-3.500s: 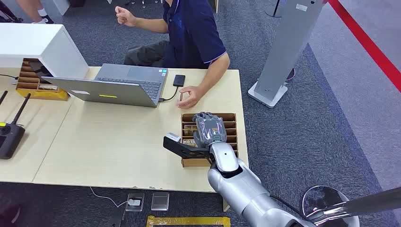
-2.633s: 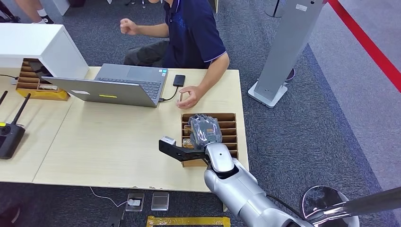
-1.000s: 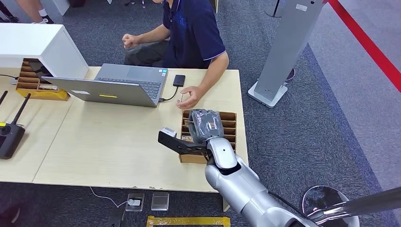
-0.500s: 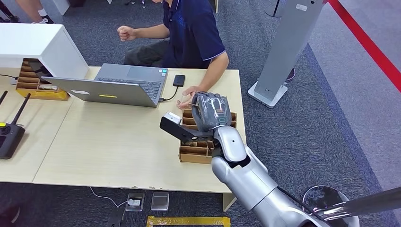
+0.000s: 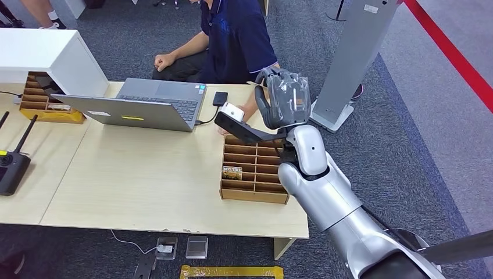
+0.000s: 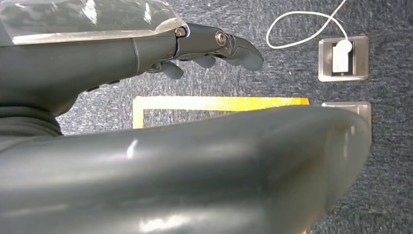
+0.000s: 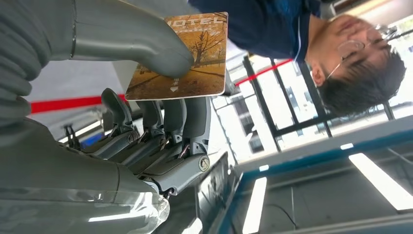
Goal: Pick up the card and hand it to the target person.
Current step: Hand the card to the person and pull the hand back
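Right hand (image 5: pixel 283 100) raised at upper centre of the head frame, over the far edge of the table (image 5: pixel 145 174), just in front of the seated person (image 5: pixel 235 40). Thumb presses the card (image 7: pixel 187 58) against the fingers (image 7: pixel 170 117); card reads "HOTEL", autumn-tree print, held clear of the table. Card tray (image 5: pixel 253 171) sits below the hand at centre frame, one card left in a slot (image 5: pixel 232 172). Laptop (image 5: pixel 145 104) at left centre. Left hand (image 6: pixel 146 63) hangs over carpet, fingers extended and apart, holding nothing.
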`<state>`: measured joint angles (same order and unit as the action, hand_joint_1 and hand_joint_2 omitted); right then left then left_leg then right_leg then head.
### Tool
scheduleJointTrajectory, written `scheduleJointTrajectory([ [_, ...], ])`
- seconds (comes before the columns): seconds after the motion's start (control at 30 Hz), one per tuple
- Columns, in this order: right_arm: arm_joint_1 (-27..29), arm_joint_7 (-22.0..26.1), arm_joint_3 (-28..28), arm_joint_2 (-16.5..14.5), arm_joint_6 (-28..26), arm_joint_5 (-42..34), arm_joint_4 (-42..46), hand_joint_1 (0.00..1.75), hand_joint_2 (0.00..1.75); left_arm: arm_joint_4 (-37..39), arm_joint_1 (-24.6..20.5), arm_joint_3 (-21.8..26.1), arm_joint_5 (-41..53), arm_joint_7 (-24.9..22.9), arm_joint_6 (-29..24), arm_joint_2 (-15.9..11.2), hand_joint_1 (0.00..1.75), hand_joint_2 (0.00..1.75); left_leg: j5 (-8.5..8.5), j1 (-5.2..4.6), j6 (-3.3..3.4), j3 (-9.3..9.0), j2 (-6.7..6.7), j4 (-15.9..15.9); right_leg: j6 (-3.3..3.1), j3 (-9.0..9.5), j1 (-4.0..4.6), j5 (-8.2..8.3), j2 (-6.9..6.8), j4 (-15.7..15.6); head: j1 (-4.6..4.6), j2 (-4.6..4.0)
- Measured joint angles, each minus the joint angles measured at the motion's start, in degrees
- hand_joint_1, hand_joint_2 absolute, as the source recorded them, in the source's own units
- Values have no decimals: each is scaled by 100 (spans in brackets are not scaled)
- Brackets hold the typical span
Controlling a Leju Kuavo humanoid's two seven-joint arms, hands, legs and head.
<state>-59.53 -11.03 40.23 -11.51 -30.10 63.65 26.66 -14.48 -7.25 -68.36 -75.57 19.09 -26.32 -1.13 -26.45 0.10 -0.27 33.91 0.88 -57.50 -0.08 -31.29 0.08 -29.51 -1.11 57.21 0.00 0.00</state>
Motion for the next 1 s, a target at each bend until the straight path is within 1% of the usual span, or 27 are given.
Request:
scheduleJointTrajectory([
  [0.13, -8, 42, -55, -86, -273, 14, -316, 142, 175, -13, -3, -15, 29, -59, -46, -23, 0, 0, 1, 2, -1, -1, -2, 4, -2, 4, 2, 0, -4, -5, 0, 0],
  [0.23, 16, 32, -6, -125, -346, 85, -457, 139, 175, -21, -4, -13, 37, -69, -69, -39, 0, 0, 0, 2, -1, -1, -1, 4, -2, 3, 3, 0, -3, -5, 0, 0],
  [0.43, 103, 4, 90, -209, -253, 84, -668, 139, 175, -31, -17, -121, 147, -223, -81, -95, 0, 0, 0, 3, -3, -7, -1, 8, -3, 8, 3, 0, -1, -9, 0, 0],
  [0.6, 126, -13, 96, -211, -265, 91, -707, 138, 175, -49, -15, -89, 132, -224, -134, -130, 0, 0, -1, 4, -2, -1, -3, 5, -2, 4, 4, -1, -4, -6, 0, 0],
  [0.7, 147, 59, 79, -223, -268, 51, -709, 138, 175, -57, -14, -76, 133, -212, -152, -127, 0, 0, -1, 4, -1, 1, -3, 4, -2, 2, 4, -1, -5, -5, 0, 0],
  [0.83, 178, 61, 132, -244, -313, 100, -684, 135, 175, -69, -12, -81, 150, -237, -165, -117, 0, 0, -1, 3, -1, -2, -3, 5, -1, 3, 3, -1, -3, -6, 0, 0],
  [0.9, 186, 69, 133, -248, -269, 88, -673, 113, 175, -71, -15, -116, 181, -283, -150, -118, 0, 0, -1, 3, -2, -1, -3, 5, -2, 2, 3, -2, -4, -5, 0, 0],
  [0.93, 192, 80, 125, -252, -242, 71, -667, 94, 175, -70, -17, -131, 194, -304, -144, -118, 0, 0, -1, 3, -2, 0, -2, 4, -2, 1, 3, -2, -3, -5, 0, 0],
  [0.97, 196, 80, 130, -258, -198, 51, -661, 61, 175, -66, -18, -130, 193, -324, -153, -119, 0, 0, -1, 3, -2, 1, -3, 3, -2, 0, 3, -2, -4, -4, 0, 0],
  [1.0, 200, 76, 143, -265, -150, 40, -653, 38, 175, -65, -18, -127, 192, -341, -161, -124, 0, 0, -1, 3, -2, 1, -3, 4, -2, 1, 4, -2, -4, -5, 0, 0],
])
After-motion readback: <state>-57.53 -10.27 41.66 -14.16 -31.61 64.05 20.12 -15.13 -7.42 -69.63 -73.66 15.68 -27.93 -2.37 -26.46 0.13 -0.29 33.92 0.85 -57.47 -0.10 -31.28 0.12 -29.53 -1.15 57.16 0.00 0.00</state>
